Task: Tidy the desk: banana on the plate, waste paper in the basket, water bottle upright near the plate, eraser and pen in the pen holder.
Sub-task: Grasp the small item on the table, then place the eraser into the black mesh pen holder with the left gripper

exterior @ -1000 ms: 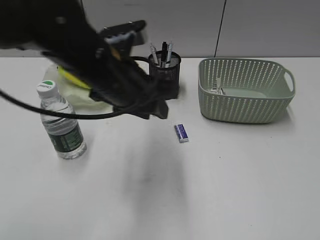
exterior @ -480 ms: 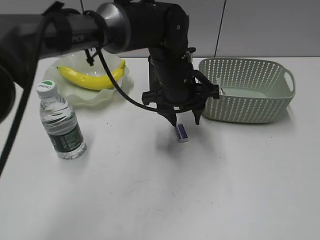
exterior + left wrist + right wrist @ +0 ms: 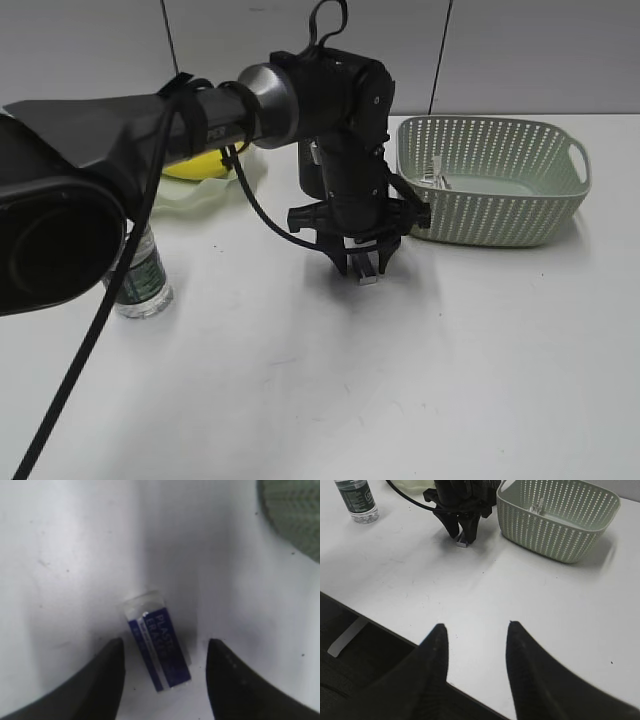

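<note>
eraser [image 3: 159, 650] lies flat on the white desk [image 3: 300, 400], just left of the basket [image 3: 492, 180], between the spread fingers of the left gripper [image 3: 364, 265], which stands straight over it with jaws open and not gripping. right gripper [image 3: 476, 652] hangs open and empty above the desk's near edge. water bottle [image 3: 356, 500] stands upright at far left.

- Grey wall panels [image 3: 520, 50] across top of exterior view, w/ dark vertical seams.
- White surface [image 3: 450, 380] fills rest, soft shadows.
- Right wrist view: dark floor area [image 3: 350, 680] at lower left, below surface edge.
</note>
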`<act>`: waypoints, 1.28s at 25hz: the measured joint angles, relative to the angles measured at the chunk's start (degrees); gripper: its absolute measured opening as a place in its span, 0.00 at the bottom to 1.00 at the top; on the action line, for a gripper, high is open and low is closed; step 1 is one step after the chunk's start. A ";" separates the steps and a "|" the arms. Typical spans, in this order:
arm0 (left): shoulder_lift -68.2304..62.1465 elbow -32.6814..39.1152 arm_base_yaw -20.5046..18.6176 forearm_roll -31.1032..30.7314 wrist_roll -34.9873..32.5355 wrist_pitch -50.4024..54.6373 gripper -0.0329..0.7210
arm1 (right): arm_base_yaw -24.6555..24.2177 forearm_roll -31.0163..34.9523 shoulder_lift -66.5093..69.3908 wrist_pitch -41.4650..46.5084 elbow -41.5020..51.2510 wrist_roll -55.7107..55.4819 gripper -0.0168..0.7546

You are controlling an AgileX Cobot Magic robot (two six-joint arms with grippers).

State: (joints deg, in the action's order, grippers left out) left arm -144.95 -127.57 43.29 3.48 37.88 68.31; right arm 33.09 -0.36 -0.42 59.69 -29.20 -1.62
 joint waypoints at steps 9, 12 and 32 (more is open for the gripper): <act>-1.24 -0.32 0.00 -0.19 0.33 0.74 0.28 | 0.00 0.00 0.00 0.00 0.00 0.00 0.43; -0.72 -0.39 0.00 -0.19 0.33 1.17 0.28 | 0.00 0.00 0.00 0.00 0.00 0.00 0.43; 8.44 -1.53 -8.40 -11.96 -0.98 -26.26 0.28 | 0.00 0.00 0.00 0.00 0.00 0.00 0.43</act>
State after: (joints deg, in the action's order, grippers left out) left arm -136.51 -129.10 34.89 -8.49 36.90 42.06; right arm 33.09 -0.36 -0.42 59.69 -29.20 -1.62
